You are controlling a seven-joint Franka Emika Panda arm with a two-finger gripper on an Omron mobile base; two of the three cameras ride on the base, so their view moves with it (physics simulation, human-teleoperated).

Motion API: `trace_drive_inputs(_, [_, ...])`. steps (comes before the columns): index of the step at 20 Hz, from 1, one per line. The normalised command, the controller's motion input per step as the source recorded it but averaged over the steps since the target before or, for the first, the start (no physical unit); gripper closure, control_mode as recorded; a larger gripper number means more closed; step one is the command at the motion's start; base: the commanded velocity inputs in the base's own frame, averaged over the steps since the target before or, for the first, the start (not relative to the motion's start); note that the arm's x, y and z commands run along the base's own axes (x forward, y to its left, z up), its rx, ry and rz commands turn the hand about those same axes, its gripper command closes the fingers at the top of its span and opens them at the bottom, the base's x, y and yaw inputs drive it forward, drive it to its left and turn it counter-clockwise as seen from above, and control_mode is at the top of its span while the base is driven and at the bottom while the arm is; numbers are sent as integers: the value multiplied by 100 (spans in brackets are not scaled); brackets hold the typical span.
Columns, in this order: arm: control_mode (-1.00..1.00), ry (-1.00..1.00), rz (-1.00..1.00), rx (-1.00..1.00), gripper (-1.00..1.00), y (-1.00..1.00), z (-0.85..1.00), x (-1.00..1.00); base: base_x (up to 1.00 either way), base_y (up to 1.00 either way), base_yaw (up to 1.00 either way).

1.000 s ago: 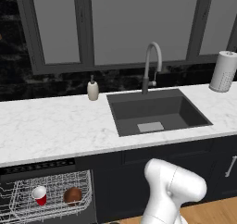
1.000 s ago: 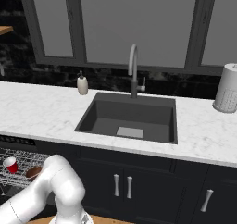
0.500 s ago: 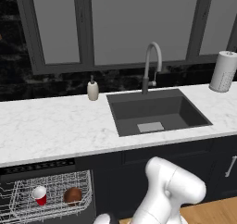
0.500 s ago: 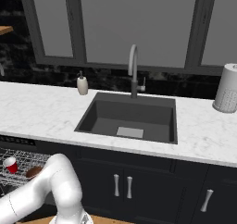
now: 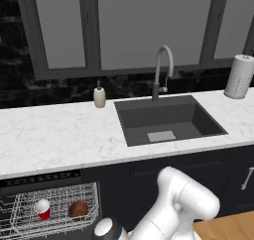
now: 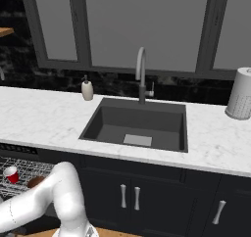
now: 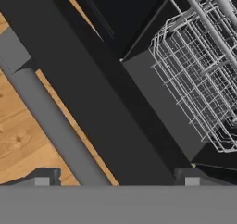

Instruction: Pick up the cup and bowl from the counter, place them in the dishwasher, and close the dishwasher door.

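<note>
The cup (image 5: 43, 208) and the bowl (image 5: 78, 209) were seen lying side by side in the white wire rack (image 5: 30, 219) of the dishwasher, so closing was judged to remain. In the hand view the pincer (image 7: 115, 179) was spread open and empty, its tips straddling the dishwasher door (image 7: 92, 112), whose pale bar handle (image 7: 51, 126) ran lengthwise just beside one tip.

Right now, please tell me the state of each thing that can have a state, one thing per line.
dishwasher door: open, lowered
door handle: free, between the open fingertips
rack: pulled out, holding cup and bowl
cup: in the rack, mouth up
bowl: in the rack beside the cup
sink: empty
faucet: no water running
gripper: open, empty
</note>
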Motion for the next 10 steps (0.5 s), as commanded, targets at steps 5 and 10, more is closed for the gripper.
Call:
trace_drive_inputs(5, [-100, -32, -6, -21, -100, -54, -81, -15, 0, 0, 0])
trace_drive_inputs(10, [-100, -24, 0, -21, -100, -66, -50, -60, 0, 0, 0])
